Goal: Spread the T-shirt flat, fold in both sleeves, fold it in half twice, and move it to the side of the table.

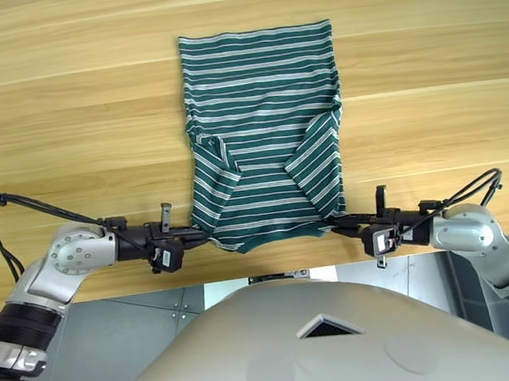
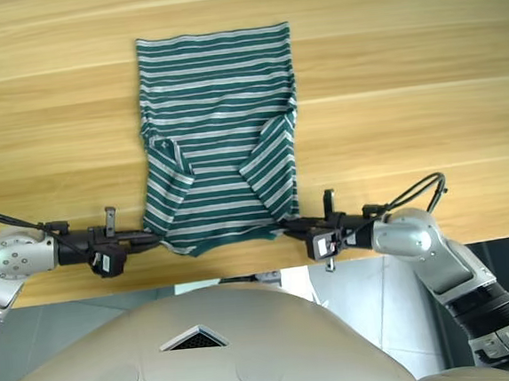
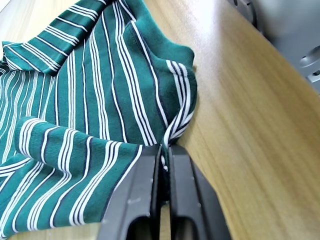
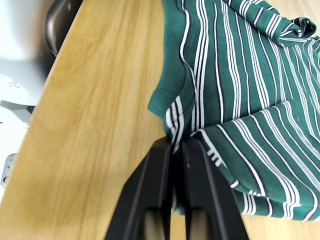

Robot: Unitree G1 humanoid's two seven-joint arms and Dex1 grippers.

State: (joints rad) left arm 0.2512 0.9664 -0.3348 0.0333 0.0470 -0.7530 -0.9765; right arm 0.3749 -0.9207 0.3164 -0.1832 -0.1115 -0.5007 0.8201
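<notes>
A green T-shirt [image 1: 262, 127] with white stripes lies on the wooden table [image 1: 71, 126], both sleeves folded in over its body, its collar end at the near edge. My left gripper [image 1: 203, 236] is shut on the shirt's near left corner; in the left wrist view its fingers [image 3: 150, 175] pinch the striped cloth [image 3: 100, 100]. My right gripper [image 1: 336, 225] is shut on the near right corner, and the right wrist view shows its fingers [image 4: 162, 170] clamped on the fabric [image 4: 240, 90] by the shoulder.
Bare wood stretches to the left [image 1: 51, 101] and right [image 1: 440, 67] of the shirt. The table's near edge [image 1: 94, 289] runs just under both grippers, with grey floor below it.
</notes>
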